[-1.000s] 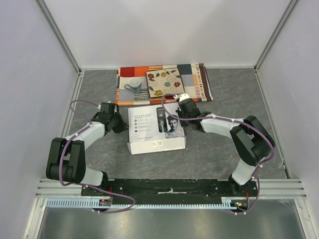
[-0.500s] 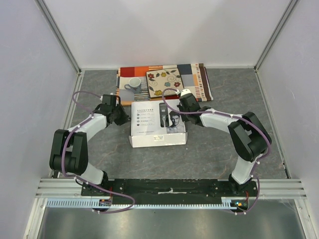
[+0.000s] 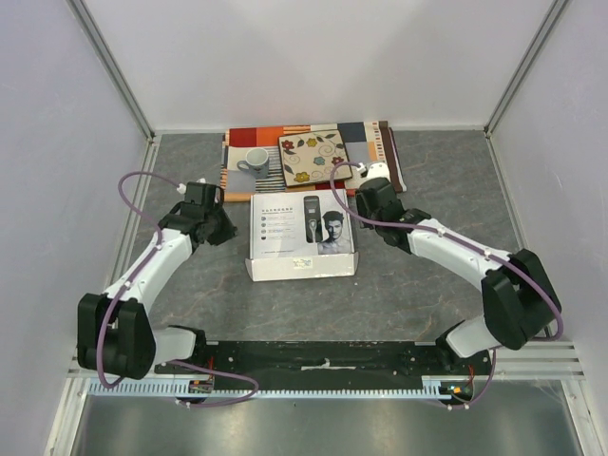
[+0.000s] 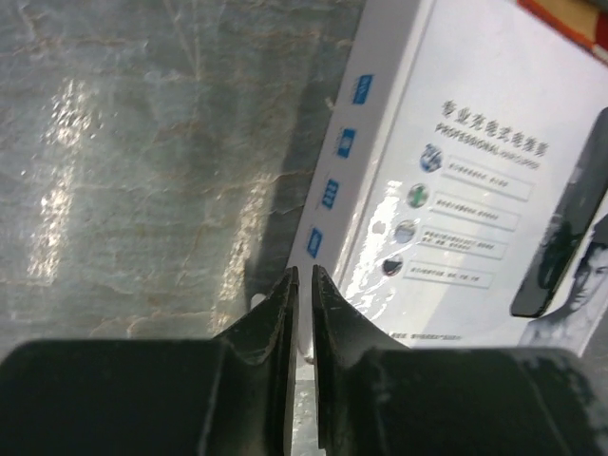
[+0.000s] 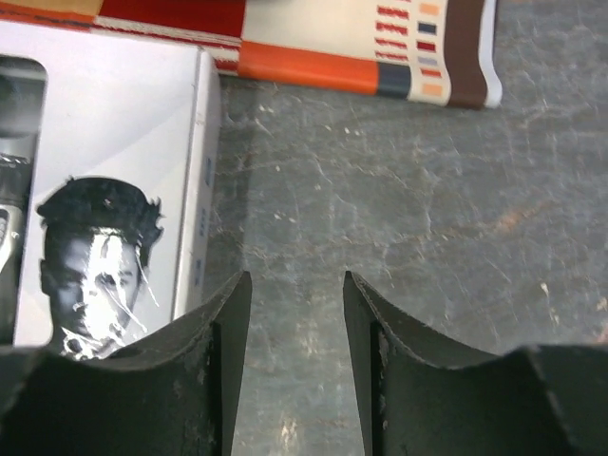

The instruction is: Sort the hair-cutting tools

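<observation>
The hair-cutting tools are hidden; only a shut white box (image 3: 285,237) with a clipper picture on its lid lies mid-table. My left gripper (image 3: 226,231) hovers just off the box's left side (image 4: 456,142). Its jaws (image 4: 302,274) stand a narrow slit apart with nothing between them. My right gripper (image 3: 369,204) is beside the box's right edge (image 5: 114,142), over bare table. It (image 5: 296,277) is open and empty.
A patchwork cloth (image 3: 375,152) lies at the back, behind the box, its striped end (image 5: 380,38) ahead of the right fingers. On it stand a grey cup (image 3: 255,159) and a flowered tile (image 3: 313,157). Grey stone tabletop (image 3: 427,285) surrounds the box.
Both grippers were shut against the box's sides and have now opened and drawn off it. The box has shifted slightly back and straightened. The right arm has swung outward.
</observation>
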